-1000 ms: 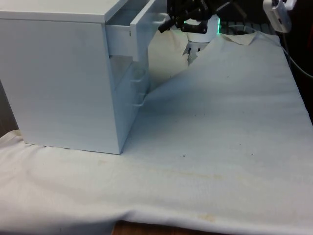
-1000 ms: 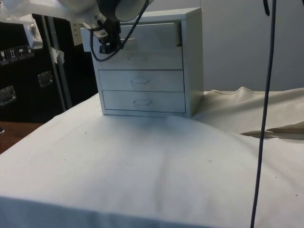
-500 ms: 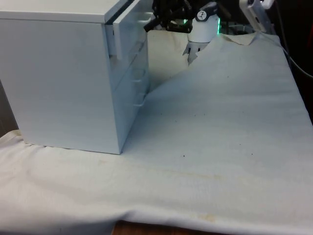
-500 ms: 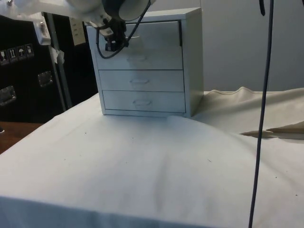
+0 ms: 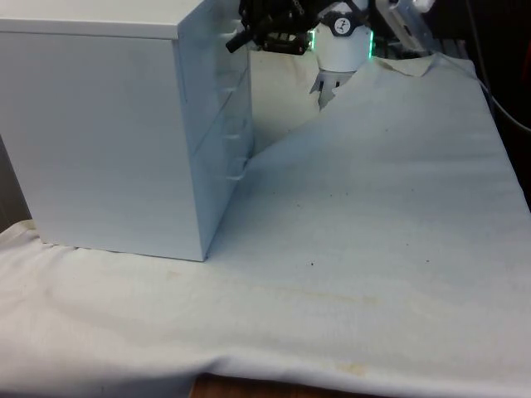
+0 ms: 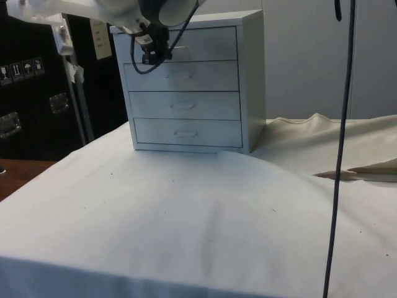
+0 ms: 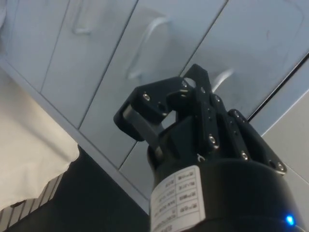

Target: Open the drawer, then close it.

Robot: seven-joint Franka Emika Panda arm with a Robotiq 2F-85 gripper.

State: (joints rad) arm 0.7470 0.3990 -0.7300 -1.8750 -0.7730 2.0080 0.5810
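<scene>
Side view shows us the white top drawer (image 6: 186,44) of the pale four-drawer metal chest (image 6: 251,81) now flush with the three below it, its front running 9 to 3 o'clock across the chest's face. Our black two-finger gripper (image 6: 151,54) sits against that front at the drawer's 9 o'clock end, with the curved handle (image 7: 219,79) just beyond the fingertips. The fingers are pinched shut. A second ago the drawer stood well out; half a second ago it was nearly in. The white cloth (image 6: 186,217) lies beneath.
</scene>
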